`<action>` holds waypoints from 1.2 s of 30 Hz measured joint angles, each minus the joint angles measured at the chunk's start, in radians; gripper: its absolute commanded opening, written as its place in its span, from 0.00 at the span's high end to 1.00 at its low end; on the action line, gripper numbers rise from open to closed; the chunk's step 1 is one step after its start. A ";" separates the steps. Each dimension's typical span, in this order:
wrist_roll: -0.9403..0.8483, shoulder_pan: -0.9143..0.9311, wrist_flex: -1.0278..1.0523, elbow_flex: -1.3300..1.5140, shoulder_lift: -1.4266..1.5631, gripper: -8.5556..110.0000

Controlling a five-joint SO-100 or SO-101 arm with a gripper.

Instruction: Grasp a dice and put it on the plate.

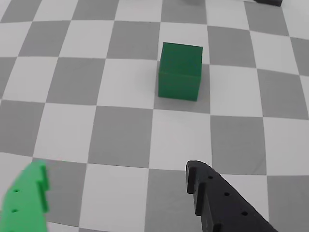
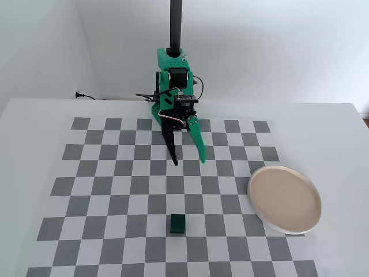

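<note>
Dice [image 2: 177, 224] ahead of gripper [image 2: 188, 162] (jaws apart), untouched.

dark green dice [image 1: 179, 71], beige-pink white-rimmed plate [image 2: 284, 199], grey-white checkered mat [image 2: 115, 190]

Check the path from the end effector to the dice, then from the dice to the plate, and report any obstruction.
Nothing visible blocks either: bare checkerboard lies between the open end effector and the dice, and between dice and plate.
</note>
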 measured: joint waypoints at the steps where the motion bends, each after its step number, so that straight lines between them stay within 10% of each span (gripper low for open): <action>1: 0.009 -0.008 0.000 0.000 0.000 0.64; 36: -0.002 0.114 -0.413 -0.486 -1.052 0.64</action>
